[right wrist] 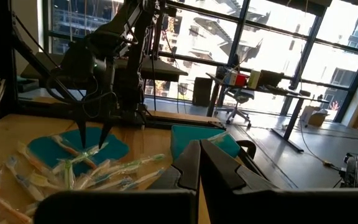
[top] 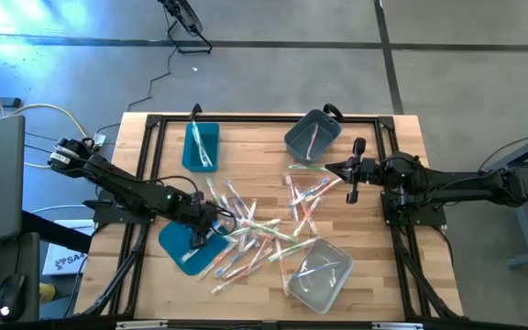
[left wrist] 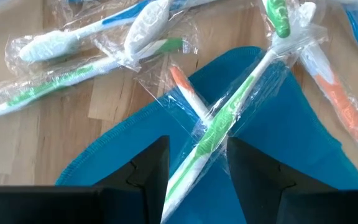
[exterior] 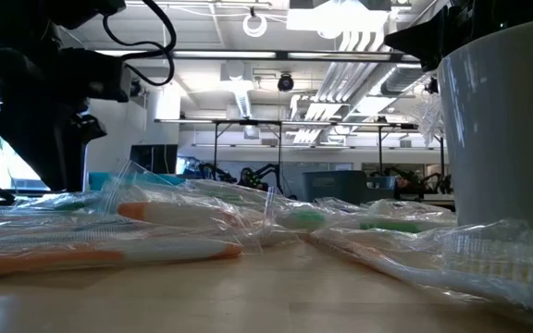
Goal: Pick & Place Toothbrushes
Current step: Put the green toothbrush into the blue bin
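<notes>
Left wrist view, left gripper (left wrist: pixel 197 168) jaws open astride wrapped green toothbrush (left wrist: pixel 229 118), right gripper (right wrist: pixel 199 165) jaws closed, empty.

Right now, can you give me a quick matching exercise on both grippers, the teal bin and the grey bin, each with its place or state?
Things:
1. left gripper
2. right gripper
3. teal bin
4. grey bin

Places or states:
A. shut, raised over the table's right side
B. far edge, right of middle
C. open, astride a green toothbrush on the teal lid
D. far edge, left of middle

Pairs: 1-C, 2-A, 3-D, 4-B
</notes>
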Tool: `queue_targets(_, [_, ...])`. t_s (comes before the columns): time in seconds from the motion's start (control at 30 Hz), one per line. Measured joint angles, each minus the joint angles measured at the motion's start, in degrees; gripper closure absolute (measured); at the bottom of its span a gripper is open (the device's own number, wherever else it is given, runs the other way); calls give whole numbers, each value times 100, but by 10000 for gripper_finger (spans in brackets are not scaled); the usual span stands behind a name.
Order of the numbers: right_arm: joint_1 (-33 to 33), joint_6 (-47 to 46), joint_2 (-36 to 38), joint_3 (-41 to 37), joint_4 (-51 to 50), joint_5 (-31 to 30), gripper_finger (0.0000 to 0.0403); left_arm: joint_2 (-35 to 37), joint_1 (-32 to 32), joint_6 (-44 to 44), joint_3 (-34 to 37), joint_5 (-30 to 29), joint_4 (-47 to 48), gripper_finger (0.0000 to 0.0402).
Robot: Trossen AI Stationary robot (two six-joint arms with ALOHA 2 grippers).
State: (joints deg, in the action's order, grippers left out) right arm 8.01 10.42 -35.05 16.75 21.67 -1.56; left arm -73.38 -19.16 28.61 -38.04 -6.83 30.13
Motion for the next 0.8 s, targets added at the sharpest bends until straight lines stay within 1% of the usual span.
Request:
queue_targets(0.1, [-2,-6,1,0,-2,1,400,0,2,-137,0,-1,-2,245])
queue_targets(0.8, [-2,-5,0,0,-7,0,400,0,2,-132,0,77,41,245])
